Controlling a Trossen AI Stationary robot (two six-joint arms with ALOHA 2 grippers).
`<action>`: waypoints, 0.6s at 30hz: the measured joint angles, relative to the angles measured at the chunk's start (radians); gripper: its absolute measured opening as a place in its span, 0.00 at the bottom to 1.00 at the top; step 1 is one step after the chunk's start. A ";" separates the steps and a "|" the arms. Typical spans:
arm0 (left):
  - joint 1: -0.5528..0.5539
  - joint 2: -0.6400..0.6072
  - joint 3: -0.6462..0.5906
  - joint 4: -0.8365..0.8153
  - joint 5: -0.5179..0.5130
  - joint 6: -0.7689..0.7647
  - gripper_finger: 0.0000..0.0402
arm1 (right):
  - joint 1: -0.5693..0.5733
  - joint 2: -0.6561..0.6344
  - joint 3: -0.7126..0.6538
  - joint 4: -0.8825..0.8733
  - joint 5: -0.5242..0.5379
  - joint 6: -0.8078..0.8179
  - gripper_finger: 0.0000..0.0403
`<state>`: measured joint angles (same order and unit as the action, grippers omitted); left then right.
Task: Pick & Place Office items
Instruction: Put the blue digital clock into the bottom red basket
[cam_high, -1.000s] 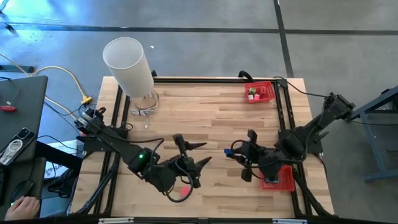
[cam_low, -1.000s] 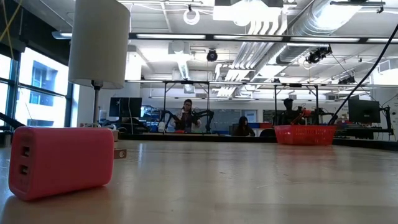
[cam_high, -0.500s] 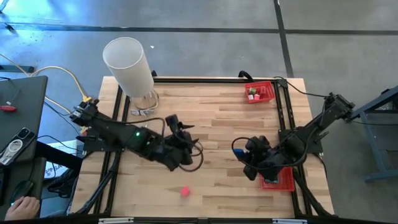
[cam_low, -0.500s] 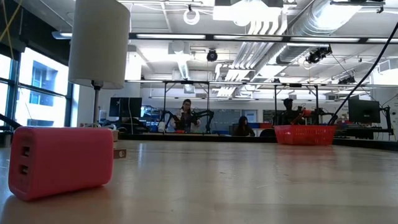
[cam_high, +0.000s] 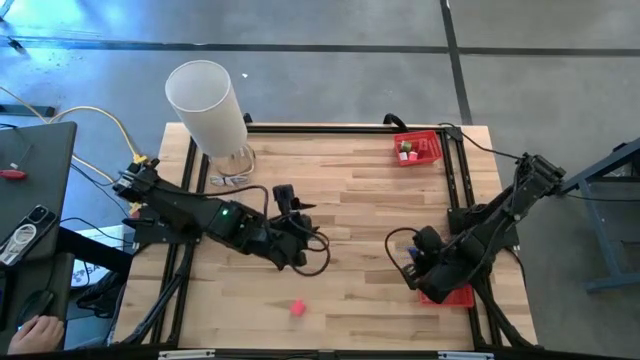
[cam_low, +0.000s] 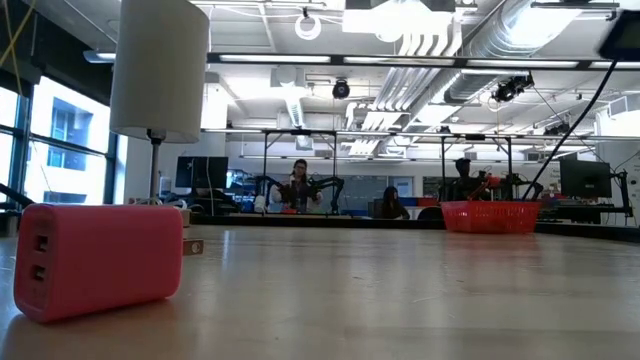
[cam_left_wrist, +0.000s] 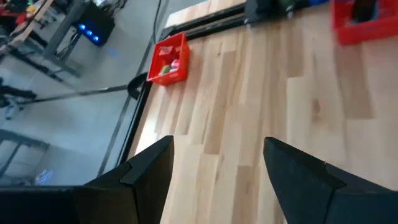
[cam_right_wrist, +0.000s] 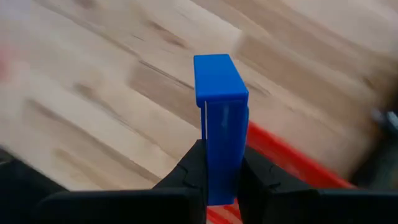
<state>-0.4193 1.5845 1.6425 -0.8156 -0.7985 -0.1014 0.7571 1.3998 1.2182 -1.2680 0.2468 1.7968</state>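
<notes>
My right gripper (cam_high: 414, 268) is shut on a small blue office item (cam_right_wrist: 219, 106) and hangs over the wood beside the near red tray (cam_high: 456, 295), whose rim (cam_right_wrist: 292, 163) shows just behind the item. My left gripper (cam_high: 303, 222) stands open over the middle of the table, with nothing between its fingers (cam_left_wrist: 149, 171). A pink item (cam_high: 297, 308) lies flat on the wood near the front edge; the low view shows it as a pink block (cam_low: 95, 260). The far red tray (cam_high: 417, 148) holds a few small items. My right gripper pinches the blue item's lower part (cam_right_wrist: 221, 177) between its two fingers, on its two broad faces. The fingers come from above, pointing steeply down. The item juts out past the fingertips, clear of the table.
A tall white cylinder (cam_high: 205, 100) stands at the far left corner. Black rails (cam_high: 455, 190) run along the table's edges. The left wrist view shows the far red tray (cam_left_wrist: 169, 59) and open wood between the arms.
My left gripper has drawn back from the pink item toward the table's far edge and turned, still open; the pink item stays on the wood. My right gripper has carried the blue item toward the near red tray, sinking, rolling and tipping to point down.
</notes>
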 joint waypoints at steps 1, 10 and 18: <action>0.005 0.000 -0.007 0.000 0.000 0.005 0.59 | 0.012 0.005 0.000 -0.024 -0.022 0.039 0.09; 0.041 -0.034 -0.183 0.099 0.039 0.033 0.59 | 0.152 0.034 0.000 -0.073 -0.126 0.353 0.09; 0.075 -0.200 -0.465 0.388 0.178 0.038 0.59 | 0.183 0.085 0.000 0.027 -0.223 0.436 0.10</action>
<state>-0.3447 1.3844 1.1775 -0.4275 -0.6202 -0.0636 0.9402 1.4850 1.2179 -1.2411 0.0235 2.2325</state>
